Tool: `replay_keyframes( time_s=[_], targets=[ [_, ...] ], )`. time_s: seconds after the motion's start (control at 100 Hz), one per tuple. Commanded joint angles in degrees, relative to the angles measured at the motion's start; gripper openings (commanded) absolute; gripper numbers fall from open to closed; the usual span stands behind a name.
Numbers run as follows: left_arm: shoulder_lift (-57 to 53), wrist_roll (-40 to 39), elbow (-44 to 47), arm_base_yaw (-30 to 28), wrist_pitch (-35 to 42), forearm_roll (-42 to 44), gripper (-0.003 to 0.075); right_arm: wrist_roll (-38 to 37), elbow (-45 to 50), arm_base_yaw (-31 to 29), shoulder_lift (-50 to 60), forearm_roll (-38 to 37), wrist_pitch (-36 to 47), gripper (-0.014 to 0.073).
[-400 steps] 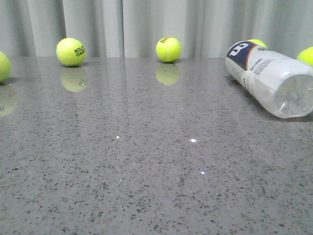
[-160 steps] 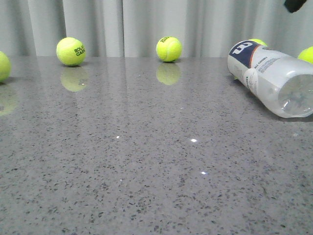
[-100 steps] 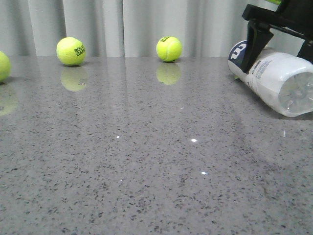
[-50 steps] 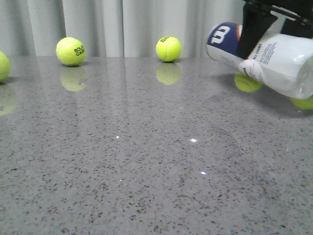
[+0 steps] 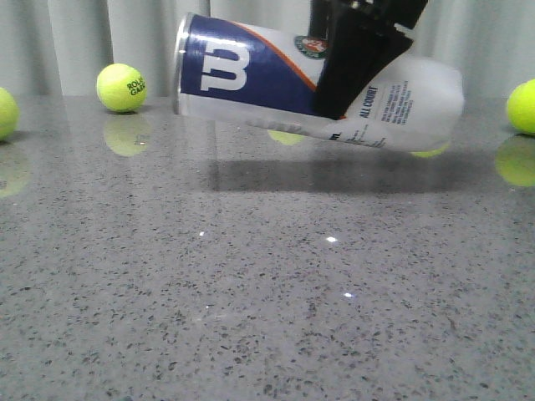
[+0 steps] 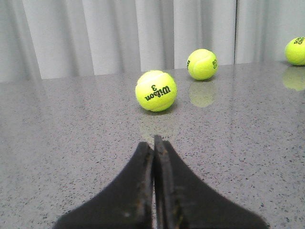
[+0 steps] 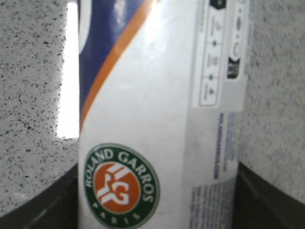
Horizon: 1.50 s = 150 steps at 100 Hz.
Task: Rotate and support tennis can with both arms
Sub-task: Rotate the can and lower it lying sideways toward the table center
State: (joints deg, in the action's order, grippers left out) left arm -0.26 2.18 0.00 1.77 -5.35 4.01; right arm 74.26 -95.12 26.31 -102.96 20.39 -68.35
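Observation:
The tennis can [image 5: 276,79] hangs nearly level above the table in the front view, navy "W" panel to the left. My right gripper [image 5: 355,71] comes down from above and is shut on its middle. In the right wrist view the can [image 7: 162,109] fills the frame, with its Roland Garros badge between my two black fingers [image 7: 38,205]. My left gripper [image 6: 153,143] is shut and empty, low over the table, pointing at a yellow-green ball [image 6: 156,90]. It does not show in the front view.
Tennis balls lie along the back by the curtain: one at the far left edge [image 5: 5,113], one back left [image 5: 121,88], one at the far right [image 5: 522,107]. Three balls [image 6: 202,64] show in the left wrist view. The table is grey speckled stone [image 5: 251,301].
My right gripper came in, closed on the lying can, lifted it off the table and carried it left toward the centre, swinging the "W" end to the left. The balls behind it stayed put.

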Motion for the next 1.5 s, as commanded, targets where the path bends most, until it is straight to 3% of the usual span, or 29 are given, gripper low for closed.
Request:
replay_keyframes(
  time_s=[0.0, 0.46, 0.56, 0.73, 0.81, 1.49],
  targets=[
    [-2.0, -0.4, 2.6, 0.0, 4.5, -0.3, -0.0018, 4.8, -1.9, 0.9, 2.0, 1.5, 3.2, 0.0216],
    [-2.0, -0.4, 2.6, 0.0, 4.5, -0.3, -0.0018, 4.7, -1.9, 1.2, -1.7, 1.5, 4.6, 0.0228],
    [-2.0, -0.4, 2.6, 0.0, 4.5, -0.3, -0.0018, 4.7, -1.9, 1.2, -1.7, 0.5, 4.6, 0.032],
    [-2.0, -0.4, 2.6, 0.0, 4.5, -0.3, -0.0018, 4.7, -1.9, 1.2, -1.7, -0.8, 4.2, 0.0589],
    [-2.0, -0.4, 2.6, 0.0, 4.5, -0.3, -0.0018, 4.7, -1.9, 1.2, -1.7, -0.8, 4.0, 0.0661],
    [-2.0, -0.4, 2.6, 0.0, 4.5, -0.3, -0.0018, 4.7, -3.3, 1.2, 1.1, -0.8, 2.8, 0.0665]
  ],
)
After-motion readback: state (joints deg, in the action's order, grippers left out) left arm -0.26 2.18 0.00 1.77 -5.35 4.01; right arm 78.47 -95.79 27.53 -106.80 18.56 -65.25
